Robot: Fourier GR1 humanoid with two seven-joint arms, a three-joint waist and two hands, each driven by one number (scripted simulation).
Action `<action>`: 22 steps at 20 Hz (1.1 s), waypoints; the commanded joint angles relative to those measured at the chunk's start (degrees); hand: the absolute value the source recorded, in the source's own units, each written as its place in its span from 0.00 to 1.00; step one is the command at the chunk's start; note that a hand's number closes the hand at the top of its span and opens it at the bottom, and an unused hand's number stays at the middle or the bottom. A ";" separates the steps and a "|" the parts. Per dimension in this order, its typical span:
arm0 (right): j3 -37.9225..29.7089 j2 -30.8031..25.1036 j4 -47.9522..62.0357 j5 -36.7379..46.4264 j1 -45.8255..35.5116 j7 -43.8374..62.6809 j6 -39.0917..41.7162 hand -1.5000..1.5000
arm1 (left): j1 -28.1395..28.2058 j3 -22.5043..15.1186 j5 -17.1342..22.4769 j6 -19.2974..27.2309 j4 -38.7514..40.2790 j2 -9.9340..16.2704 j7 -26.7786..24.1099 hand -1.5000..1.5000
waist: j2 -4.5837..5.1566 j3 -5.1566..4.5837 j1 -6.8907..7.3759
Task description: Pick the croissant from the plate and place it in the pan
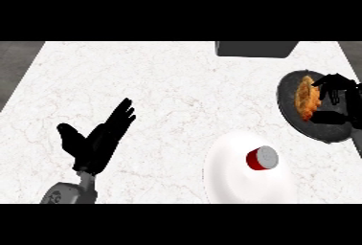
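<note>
The left hand (96, 141) is all black, with long thin fingers and a fat thumb. Its forearm (71, 194) is grey and round. The right hand (338, 95) is black too.

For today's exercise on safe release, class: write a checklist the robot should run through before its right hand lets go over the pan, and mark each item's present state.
1. Golden-brown croissant over the dark round pan: ok.
2. Croissant resting on the pan's floor: cannot tell.
3. Black right hand beside the croissant, fingers curled: ok; actual contact cannot tell.
4. Black left hand open, away from the pan: ok.
5. White round plate free of croissant: ok; a red can with grey lid stands on it.
</note>
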 commanded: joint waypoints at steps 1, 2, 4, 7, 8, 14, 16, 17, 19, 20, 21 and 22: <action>-3.21 0.63 13.71 0.76 -6.98 -6.51 -0.55 1.00 | -2.82 -0.82 -0.94 0.80 -1.06 -0.95 2.01 0.50 | 0.39 0.11 0.93; -3.37 1.88 15.65 1.10 -6.87 -7.45 -2.12 1.00 | 2.29 -2.21 -2.45 0.88 -2.53 -0.80 -0.71 0.50 | 0.39 0.12 1.58; -3.82 2.70 19.06 1.68 -10.55 -8.22 -2.36 1.00 | -0.62 -0.91 -1.04 0.44 -1.08 -0.77 1.65 0.50 | 0.50 0.11 1.40; -0.44 0.93 23.55 6.29 -12.02 0.58 -4.75 1.00 | -1.56 -0.92 -0.89 -1.30 1.46 -0.82 -0.13 0.50 | 1.15 0.03 2.29; 2.98 0.17 24.62 9.77 -12.52 3.29 -4.19 0.00 | -0.90 -2.08 -1.91 -0.59 -0.23 -1.24 -0.23 0.50 | 0.93 -0.03 2.69; 2.74 2.33 29.71 10.06 -15.86 2.60 0.74 0.00 | -2.53 -1.00 -0.99 -0.58 -1.21 -1.13 1.50 0.50 | 1.45 0.26 3.54; -0.02 1.21 29.36 7.06 -14.41 -2.16 5.71 0.00 | -1.80 0.02 -0.36 -1.17 0.34 -0.95 0.31 0.50 | 1.48 0.29 2.49; -1.29 1.18 29.08 5.66 -14.22 -3.91 8.20 0.00 | -0.39 -1.45 -1.28 -0.90 -0.61 -0.97 0.99 0.50 | 1.35 0.36 2.58; -4.61 3.16 28.68 2.02 -13.34 -6.82 11.73 0.00 | -0.72 -0.44 -0.94 -0.83 -1.01 -0.72 0.44 0.50 | 1.20 0.40 2.14; -5.69 2.21 28.51 0.93 -15.83 -6.01 14.74 0.00 | -0.67 -1.18 -1.52 0.28 -1.70 -1.44 1.36 0.50 | 1.12 0.40 2.53; -7.13 2.54 28.68 -0.52 -15.18 -7.29 15.69 0.00 | -1.46 0.63 -0.04 -0.96 -1.30 -0.27 1.46 0.50 | 1.23 0.39 2.26; -8.53 0.80 29.62 -1.90 -16.08 -5.78 18.88 0.00 | -0.27 -0.78 -1.06 -1.06 -1.17 -0.94 0.08 0.50 | 1.35 0.38 2.47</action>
